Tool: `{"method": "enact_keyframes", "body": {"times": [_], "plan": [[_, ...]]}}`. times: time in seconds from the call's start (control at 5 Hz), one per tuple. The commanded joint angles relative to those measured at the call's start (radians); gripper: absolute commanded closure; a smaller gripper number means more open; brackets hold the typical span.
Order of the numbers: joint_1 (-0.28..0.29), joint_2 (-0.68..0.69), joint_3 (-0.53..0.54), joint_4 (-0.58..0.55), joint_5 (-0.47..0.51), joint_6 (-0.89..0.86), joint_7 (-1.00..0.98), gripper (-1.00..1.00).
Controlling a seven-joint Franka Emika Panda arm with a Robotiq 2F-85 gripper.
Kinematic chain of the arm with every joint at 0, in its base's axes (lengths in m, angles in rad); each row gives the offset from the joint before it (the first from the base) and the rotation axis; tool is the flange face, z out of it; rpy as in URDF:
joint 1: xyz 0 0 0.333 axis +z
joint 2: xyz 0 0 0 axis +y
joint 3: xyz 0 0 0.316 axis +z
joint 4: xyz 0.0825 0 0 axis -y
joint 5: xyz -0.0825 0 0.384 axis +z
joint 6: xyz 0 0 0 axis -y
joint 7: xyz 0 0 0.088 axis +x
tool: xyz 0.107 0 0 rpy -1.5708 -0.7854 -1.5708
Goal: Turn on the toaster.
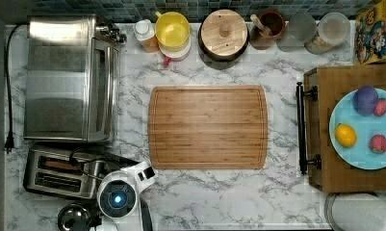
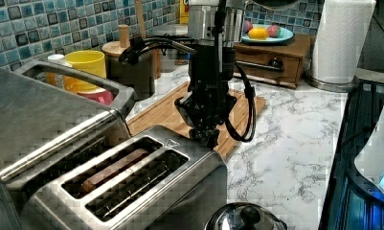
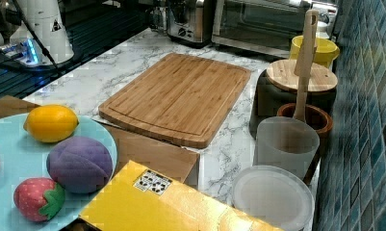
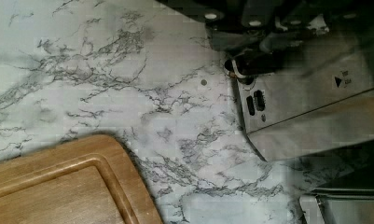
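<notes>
1. Top view: toaster at counter corner, top view's lower left, just beside toaster oven; arm overhead at lever end.
2. Left view: gripper poised just above toaster's end. Approach step; next, press lever down.
3. Wrist view: fingers' gap indeterminate; apparently nothing held.

The toaster is sitting upright on the marble surface, at the bottom left corner of the top view, just beside the larger toaster oven. It is a small shiny steel body with two long parallel slots opening upward; in the left view something brown is lying inside the slot nearer the oven. In the wrist view its steel end face is showing two small dark buttons.
</notes>
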Motion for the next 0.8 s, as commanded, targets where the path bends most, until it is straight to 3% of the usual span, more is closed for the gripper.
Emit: {"method": "enact_keyframes", "body": {"times": [0.2,0.8], "plan": [[0.061,0.060,0.050,-0.174,0.076,-0.004,-0.039,1.00],[0.054,0.059,0.057,-0.174,0.077,-0.004,-0.039,1.00]]}}
